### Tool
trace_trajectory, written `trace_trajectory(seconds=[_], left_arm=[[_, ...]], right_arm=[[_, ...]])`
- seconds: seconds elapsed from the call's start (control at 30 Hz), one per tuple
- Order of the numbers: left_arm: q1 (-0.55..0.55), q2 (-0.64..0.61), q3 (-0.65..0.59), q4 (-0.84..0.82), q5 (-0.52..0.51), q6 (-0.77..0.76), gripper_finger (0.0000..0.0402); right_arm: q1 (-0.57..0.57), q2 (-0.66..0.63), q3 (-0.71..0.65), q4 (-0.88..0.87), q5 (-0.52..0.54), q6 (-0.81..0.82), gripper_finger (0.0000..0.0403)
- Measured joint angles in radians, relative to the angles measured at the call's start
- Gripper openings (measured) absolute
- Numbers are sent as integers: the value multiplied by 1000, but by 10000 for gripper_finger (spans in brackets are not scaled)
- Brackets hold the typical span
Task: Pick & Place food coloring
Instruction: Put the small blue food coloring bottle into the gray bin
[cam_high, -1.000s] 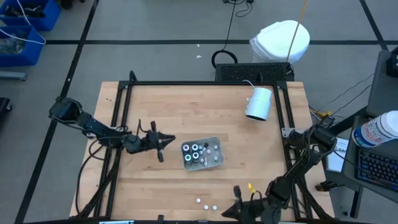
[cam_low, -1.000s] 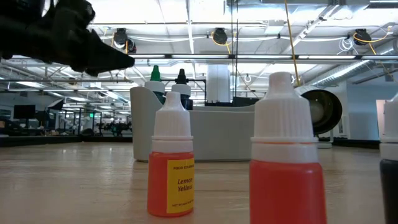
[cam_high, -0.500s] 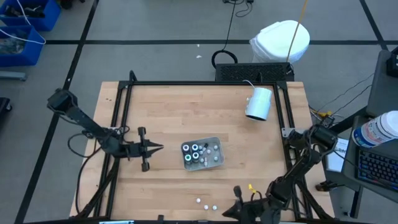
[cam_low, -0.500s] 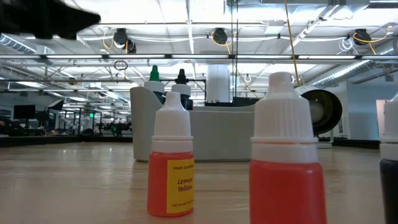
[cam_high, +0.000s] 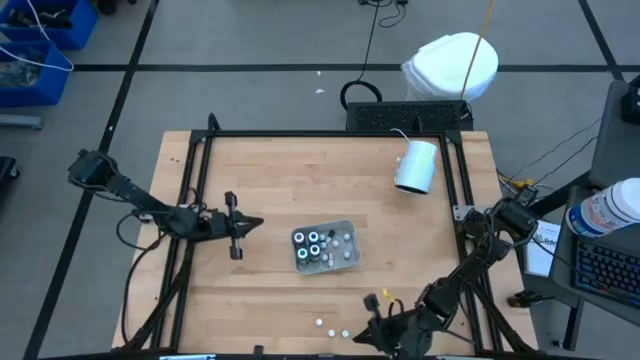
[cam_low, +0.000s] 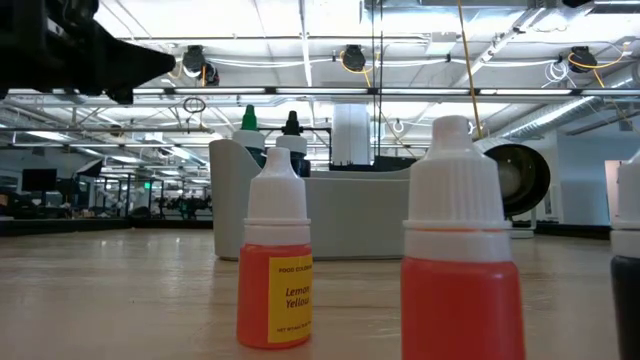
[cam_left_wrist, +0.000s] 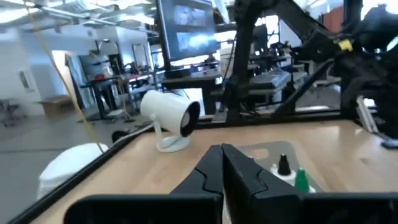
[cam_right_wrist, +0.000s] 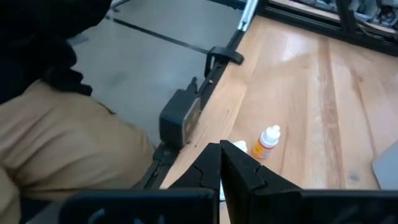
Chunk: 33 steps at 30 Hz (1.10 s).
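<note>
Close to the low camera stand three small bottles with white caps. One is the yellow bottle (cam_low: 273, 270), with an orange-yellow fill and a yellow label. The red bottle (cam_low: 459, 260) stands just beside it and looks bigger because it is nearer. From above, they show as tiny white dots at the near edge of the tabletop (cam_high: 270, 180).

The right gripper (cam_high: 372, 300) is low at that near edge, close to these loose bottles. Its fingers (cam_right_wrist: 211, 163) are pressed together and hold nothing. Its wrist camera sees the yellow bottle standing upright on the wood.

Farther back, near the middle of the tabletop, sits a grey tray (cam_high: 348, 258). The food coloring (cam_high: 312, 245) stands inside it, upright, toward the tray's left part. A green tip and a black tip poke up above the tray wall in the low view.

The left gripper (cam_high: 240, 226) hangs above the wood, to the left of the tray and apart from it. Its fingers (cam_left_wrist: 214, 168) are closed too, with nothing between them.

At the far right part of the tabletop lies a white lamp (cam_high: 417, 165).
</note>
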Motion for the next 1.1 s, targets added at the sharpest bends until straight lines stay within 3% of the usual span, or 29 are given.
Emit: trace_trajectory(seconds=[0.13,0.33,0.6,0.93,1.1], left_arm=[[0,1,0,-51,9,-66,31],[-1,0,0,-77,18,-151,60],[-25,0,0,-116,20,-205,65],[-25,0,0,-87,19,-141,65],[-25,1,0,-88,19,-142,65]], right_arm=[[0,0,0,-3,-28,-7,13],[-14,0,0,16,-54,-8,87],[-41,0,0,-5,-108,7,161],[-74,82,5,98,-129,-33,168],[-96,117,35,48,-128,-26,170]])
